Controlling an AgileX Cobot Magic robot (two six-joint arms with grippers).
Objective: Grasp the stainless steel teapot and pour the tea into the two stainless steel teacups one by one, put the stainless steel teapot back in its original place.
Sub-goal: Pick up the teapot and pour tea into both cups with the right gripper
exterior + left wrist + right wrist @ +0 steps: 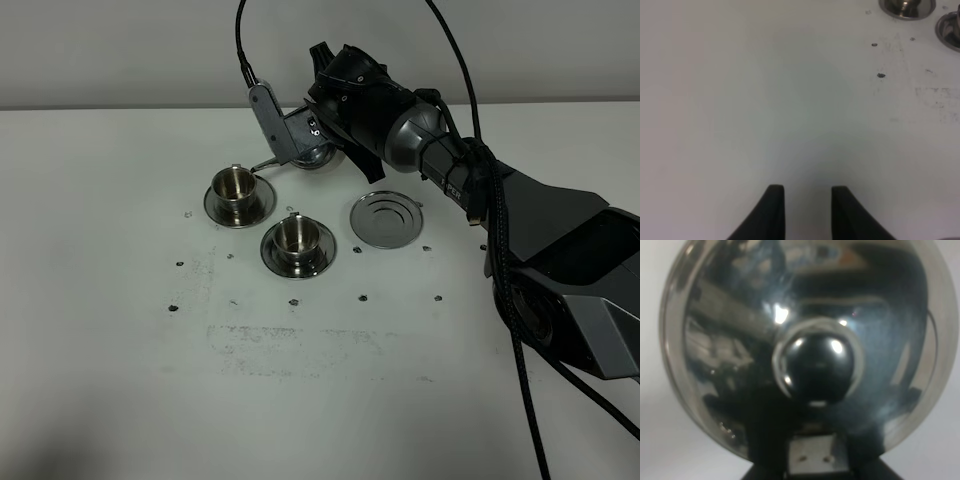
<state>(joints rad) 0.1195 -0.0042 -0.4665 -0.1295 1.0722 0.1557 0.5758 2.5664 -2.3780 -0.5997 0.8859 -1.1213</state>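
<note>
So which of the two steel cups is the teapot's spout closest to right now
The far-left teacup, the one farther back on the table. The teapot spout reaches toward its rim, while the other teacup sits nearer the camera, beside the bare coaster.

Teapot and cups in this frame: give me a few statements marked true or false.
1. The right gripper holds the stainless steel teapot tilted, spout toward the far teacup. True.
2. The teapot stands on the ridged coaster. False: the coaster is bare; the teapot is lifted off it.
3. Each teacup sits on its own saucer. True; the near teacup does too.
4. The left gripper holds a cup. False: it grips nothing, over bare table.
5. The coaster lies left of both cups in the exterior view. False: it lies to their right.
</note>
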